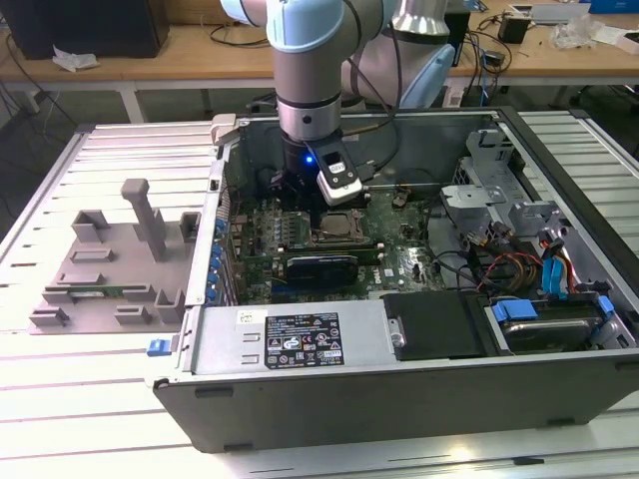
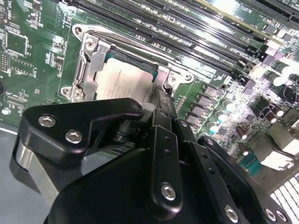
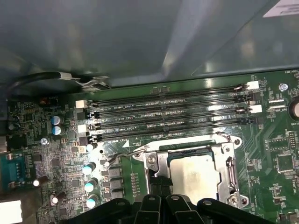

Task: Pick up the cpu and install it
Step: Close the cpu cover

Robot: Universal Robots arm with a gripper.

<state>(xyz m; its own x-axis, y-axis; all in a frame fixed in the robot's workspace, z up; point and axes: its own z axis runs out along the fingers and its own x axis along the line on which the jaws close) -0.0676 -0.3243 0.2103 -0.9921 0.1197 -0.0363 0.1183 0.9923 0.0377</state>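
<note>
The cpu (image 2: 124, 81) (image 3: 198, 175), a flat square chip with a silver top, lies inside the metal-framed socket (image 2: 86, 60) (image 3: 230, 156) on the green motherboard. In the exterior view it is a small pale square (image 1: 346, 228) in the middle of the open computer case. My gripper (image 2: 161, 93) (image 3: 160, 185) hangs low over the socket (image 1: 318, 207). Its black fingers stand close together, shut, with their tips at one edge of the cpu. Nothing is held between them. The gripper body hides part of the socket frame in both wrist views.
Black memory slots (image 3: 173, 112) (image 2: 187, 32) run alongside the socket, with small capacitors (image 3: 88, 169) nearby. The case wall (image 3: 140, 37) rises just behind the slots. The case also holds a power supply (image 1: 290, 339), a drive cage (image 1: 499, 190) and cables (image 1: 519, 264). A grey fixture (image 1: 110, 259) lies outside it.
</note>
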